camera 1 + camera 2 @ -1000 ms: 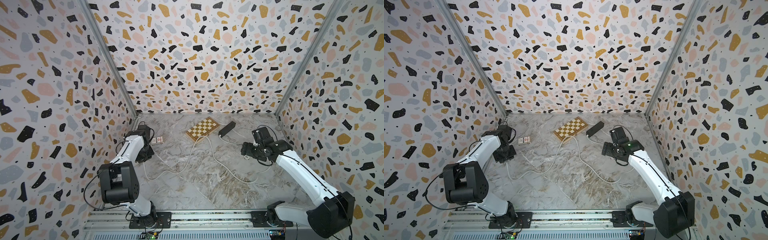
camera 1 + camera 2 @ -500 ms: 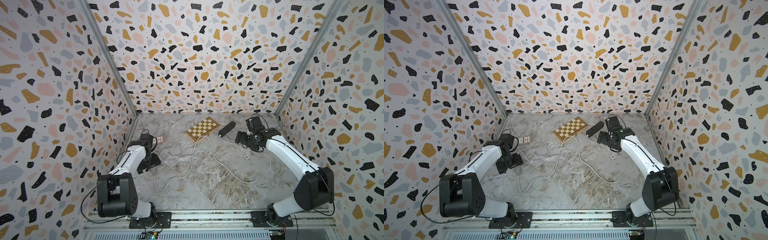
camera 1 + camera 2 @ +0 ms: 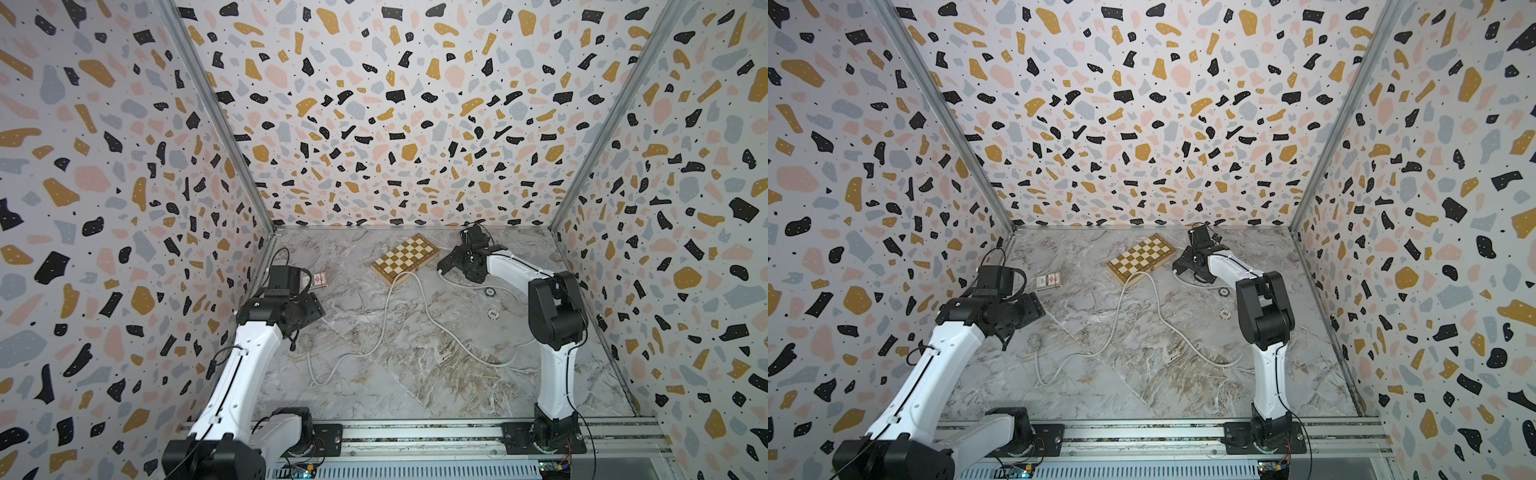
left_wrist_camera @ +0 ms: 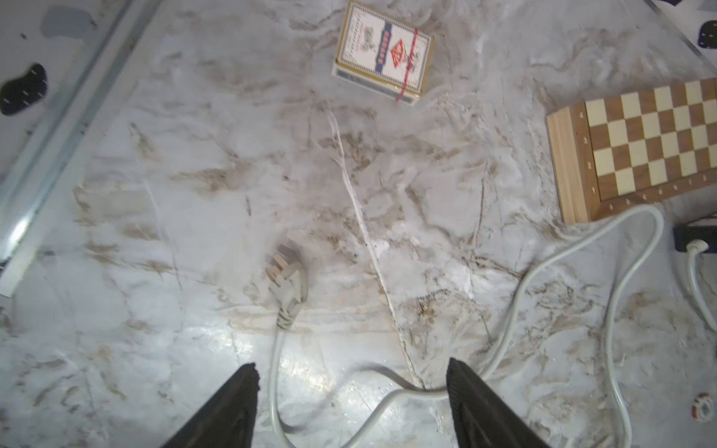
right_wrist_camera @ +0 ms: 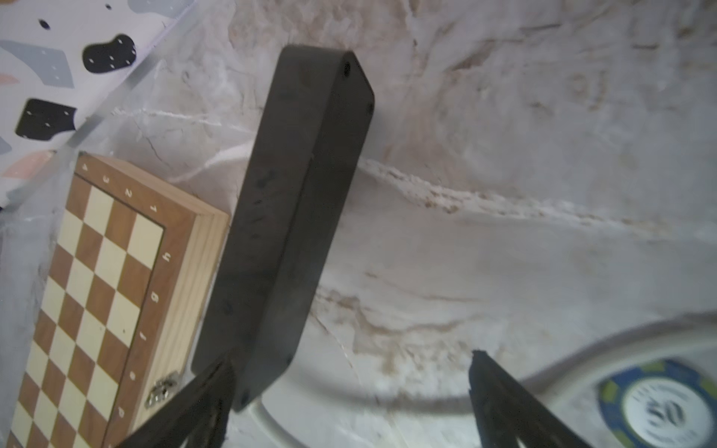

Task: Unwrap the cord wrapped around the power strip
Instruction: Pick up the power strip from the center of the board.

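Note:
The black power strip (image 5: pixel 295 217) stands on its long edge beside the chessboard, and its end also shows in the left wrist view (image 4: pixel 694 237). In both top views my right gripper (image 3: pixel 457 262) (image 3: pixel 1187 261) mostly hides it. That gripper (image 5: pixel 351 364) is open, one fingertip (image 5: pixel 221 382) above the strip's near end. The white cord (image 3: pixel 388 316) (image 3: pixel 1117 320) leaves that end (image 5: pixel 267 421) and lies in loose loops over the table. Its plug (image 4: pixel 289 287) rests flat. My left gripper (image 4: pixel 351 374) (image 3: pixel 318 309) hovers open above the cord (image 4: pixel 516 302), holding nothing.
A wooden chessboard (image 3: pixel 405 259) (image 5: pixel 104 279) lies at the back, close to the strip's side. A card deck (image 3: pixel 319 279) (image 4: pixel 382 64) sits near the left wall. Two poker chips (image 3: pixel 490 292) (image 3: pixel 493 312) lie by the right arm, one close to the right gripper (image 5: pixel 659 407).
My left gripper has opened, let go of the cord's plug end and pulled back from the left wall. The right gripper has swung back and left over the power strip.

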You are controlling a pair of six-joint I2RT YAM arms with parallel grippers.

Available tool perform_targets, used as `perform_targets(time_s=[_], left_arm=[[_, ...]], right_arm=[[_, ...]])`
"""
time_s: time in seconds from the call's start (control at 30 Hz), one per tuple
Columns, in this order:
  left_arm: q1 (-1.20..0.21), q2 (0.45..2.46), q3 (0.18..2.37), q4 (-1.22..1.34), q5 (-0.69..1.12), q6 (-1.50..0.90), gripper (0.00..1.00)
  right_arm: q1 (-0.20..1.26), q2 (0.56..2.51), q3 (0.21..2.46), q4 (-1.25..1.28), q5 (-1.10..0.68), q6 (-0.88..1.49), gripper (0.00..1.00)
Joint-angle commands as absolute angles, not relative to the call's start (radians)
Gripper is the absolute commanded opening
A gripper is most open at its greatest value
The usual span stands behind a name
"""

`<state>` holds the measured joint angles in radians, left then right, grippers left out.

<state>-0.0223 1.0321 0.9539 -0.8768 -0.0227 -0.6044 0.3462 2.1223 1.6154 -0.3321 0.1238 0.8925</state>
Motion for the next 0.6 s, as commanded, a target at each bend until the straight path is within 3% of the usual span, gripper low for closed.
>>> perform_targets(time_s=[0.0,0.27,0.57], left_arm=[[-0.027,0.98,0.923,-0.805,-0.006,-0.673,0.77],[-0.028,0.985,0.933,-0.801,-0.005,-0.67,0.75],[-0.028,0.946,0.898,-0.784,-0.006,-0.687,0.69]], right_arm=[[0.342,2.14,1.697,-0.27,0.154,0.936,0.95],[0.342,2.246,1.801,-0.341,0.176,0.974,0.93],[0.342,2.325,1.878,-0.408,0.108,0.966,0.66]])
